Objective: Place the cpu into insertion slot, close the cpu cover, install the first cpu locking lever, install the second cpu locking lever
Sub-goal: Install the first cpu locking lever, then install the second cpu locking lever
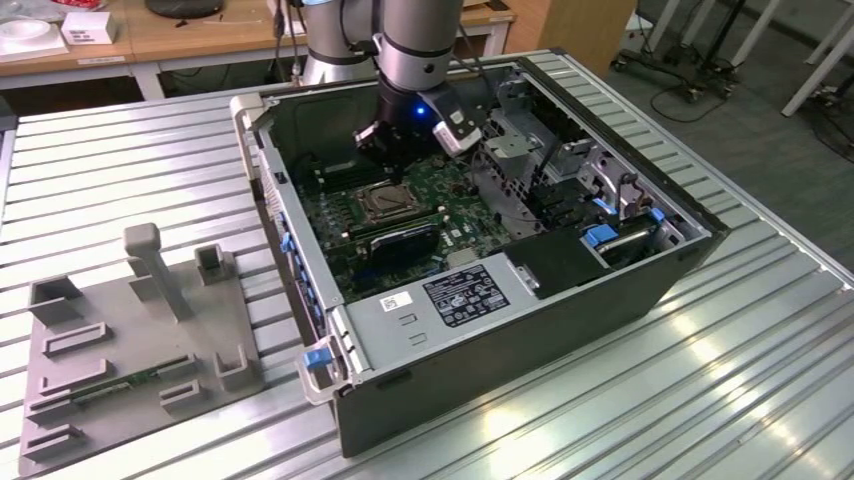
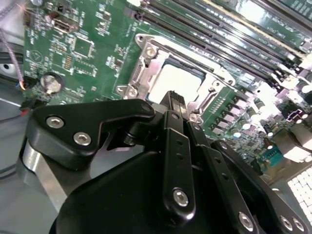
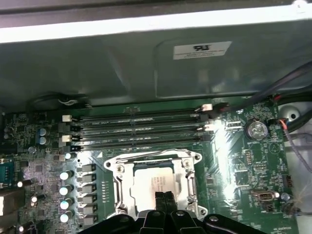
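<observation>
The cpu (image 3: 155,181) (image 2: 174,82) lies pale and flat in the insertion slot (image 1: 388,202) on the green motherboard inside the open computer case. The silvery cpu cover (image 3: 189,181) (image 2: 146,58) lies down around the chip, which shows through its cut-out centre. In both wrist views my gripper (image 3: 163,199) (image 2: 175,100) hangs just above the socket's near edge, its black fingers pressed together with nothing between them. In the exterior view the gripper (image 1: 382,160) reaches down into the case beside the socket. I cannot make out how the locking levers stand.
Long black memory slots (image 3: 139,129) run beside the socket. The case walls (image 1: 274,190), a metal drive cage (image 1: 514,150) and cables crowd the arm. A grey fixture block (image 1: 134,340) lies on the ribbed metal table at the exterior view's left.
</observation>
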You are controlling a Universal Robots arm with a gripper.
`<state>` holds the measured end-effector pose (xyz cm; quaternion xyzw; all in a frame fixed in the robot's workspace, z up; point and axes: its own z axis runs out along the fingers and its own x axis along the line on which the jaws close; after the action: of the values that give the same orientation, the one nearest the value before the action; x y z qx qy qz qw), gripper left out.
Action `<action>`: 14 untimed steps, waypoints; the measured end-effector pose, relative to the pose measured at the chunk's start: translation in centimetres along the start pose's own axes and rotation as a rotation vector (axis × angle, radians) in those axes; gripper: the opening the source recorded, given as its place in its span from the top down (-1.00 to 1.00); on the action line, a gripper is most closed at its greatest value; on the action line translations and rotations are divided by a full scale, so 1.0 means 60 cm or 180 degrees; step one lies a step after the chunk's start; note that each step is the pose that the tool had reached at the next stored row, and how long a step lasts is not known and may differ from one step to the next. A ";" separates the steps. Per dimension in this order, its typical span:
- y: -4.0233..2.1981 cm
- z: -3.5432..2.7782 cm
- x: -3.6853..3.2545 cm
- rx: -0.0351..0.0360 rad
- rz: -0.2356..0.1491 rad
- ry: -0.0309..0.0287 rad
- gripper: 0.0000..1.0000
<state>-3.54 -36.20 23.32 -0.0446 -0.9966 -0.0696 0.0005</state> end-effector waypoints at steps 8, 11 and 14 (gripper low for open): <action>-0.001 0.001 0.003 0.0010 -0.0011 -0.0001 0.79; -0.001 0.001 0.003 0.0010 -0.0012 0.0000 0.79; 0.000 0.001 0.003 0.0009 -0.0012 0.0000 0.79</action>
<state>-3.73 -36.20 23.24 -0.0427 -0.9968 -0.0682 0.0004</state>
